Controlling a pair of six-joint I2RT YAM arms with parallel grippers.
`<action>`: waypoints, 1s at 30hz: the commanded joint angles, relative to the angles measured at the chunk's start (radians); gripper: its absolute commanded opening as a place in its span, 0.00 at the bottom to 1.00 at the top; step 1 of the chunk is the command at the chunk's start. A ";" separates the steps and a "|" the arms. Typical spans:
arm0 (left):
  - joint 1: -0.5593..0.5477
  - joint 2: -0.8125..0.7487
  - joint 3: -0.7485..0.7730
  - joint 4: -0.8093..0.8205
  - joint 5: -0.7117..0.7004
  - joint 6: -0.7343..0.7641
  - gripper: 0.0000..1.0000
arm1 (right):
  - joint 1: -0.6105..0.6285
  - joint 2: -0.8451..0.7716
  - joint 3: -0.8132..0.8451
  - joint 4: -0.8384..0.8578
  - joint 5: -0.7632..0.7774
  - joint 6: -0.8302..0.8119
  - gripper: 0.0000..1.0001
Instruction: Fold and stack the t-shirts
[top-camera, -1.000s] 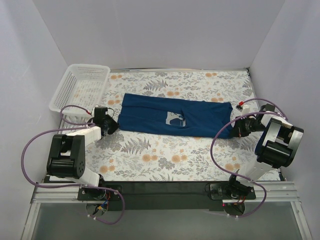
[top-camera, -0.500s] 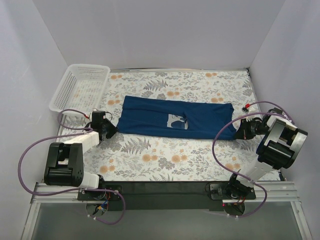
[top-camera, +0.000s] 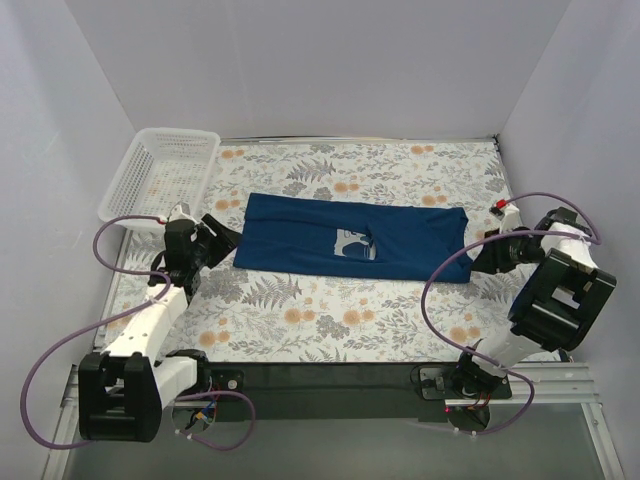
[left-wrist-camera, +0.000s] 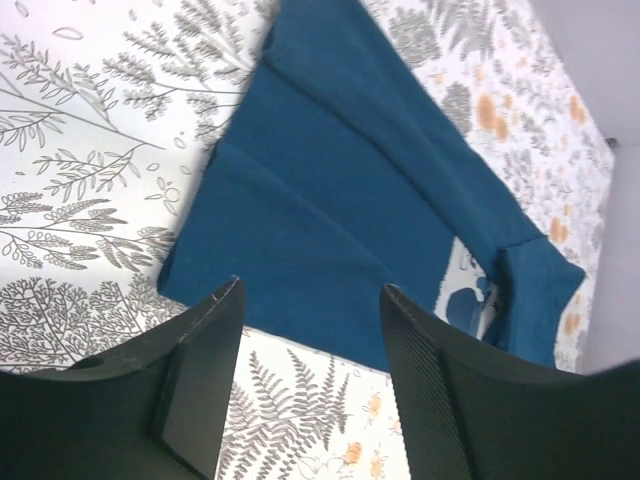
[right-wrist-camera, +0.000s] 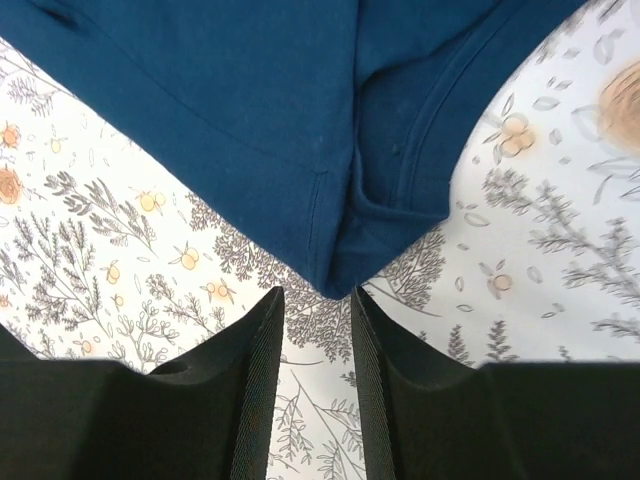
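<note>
The dark navy t-shirt (top-camera: 300, 235) lies flat, folded lengthwise into a long band across the middle of the desk (top-camera: 330, 310), running left to right. Its pale graphic (top-camera: 352, 242) faces up near the centre, and its right end is about as wide as the left.

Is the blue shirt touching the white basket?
Apart. The top view shows a strip of flowery tablecloth between the shirt and the basket.
</note>
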 joint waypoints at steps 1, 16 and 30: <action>0.005 -0.071 0.001 -0.029 0.030 0.035 0.55 | -0.002 -0.041 0.069 -0.046 -0.058 -0.010 0.35; 0.007 0.286 0.085 0.223 0.259 0.128 0.52 | 0.132 0.257 0.281 -0.035 -0.177 0.123 0.36; 0.005 0.393 0.227 0.211 0.159 0.220 0.60 | 0.132 -0.082 0.056 0.308 0.053 0.289 0.47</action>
